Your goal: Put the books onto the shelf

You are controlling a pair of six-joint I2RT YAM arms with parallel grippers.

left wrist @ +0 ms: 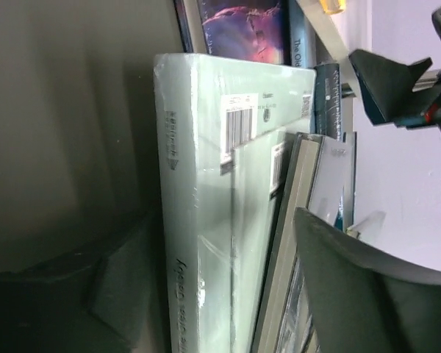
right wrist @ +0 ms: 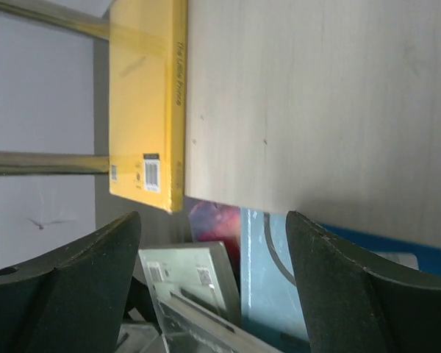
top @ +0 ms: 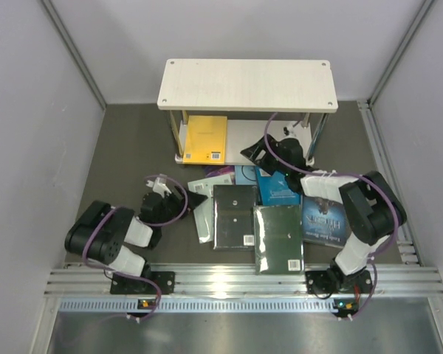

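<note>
The shelf (top: 247, 85) stands at the back, with a yellow book (top: 207, 138) lying flat on its lower board (right wrist: 323, 110). More books lie in a loose pile in front: pale green (top: 204, 214), black (top: 234, 215), dark green (top: 278, 237), bright blue (top: 277, 188) and starry dark blue (top: 323, 217). My left gripper (top: 196, 199) is open, its fingers (left wrist: 367, 287) straddling the left edge of the pale green book (left wrist: 206, 220). My right gripper (top: 257, 155) is open and empty at the lower board's front edge, right of the yellow book (right wrist: 147, 95).
Grey walls enclose the dark mat on three sides. The shelf's thin metal posts (top: 319, 136) stand close to the right gripper. A light blue book (right wrist: 268, 272) and a purple one (right wrist: 217, 220) lie just below the shelf's front edge. An aluminium rail (top: 229, 280) runs along the near edge.
</note>
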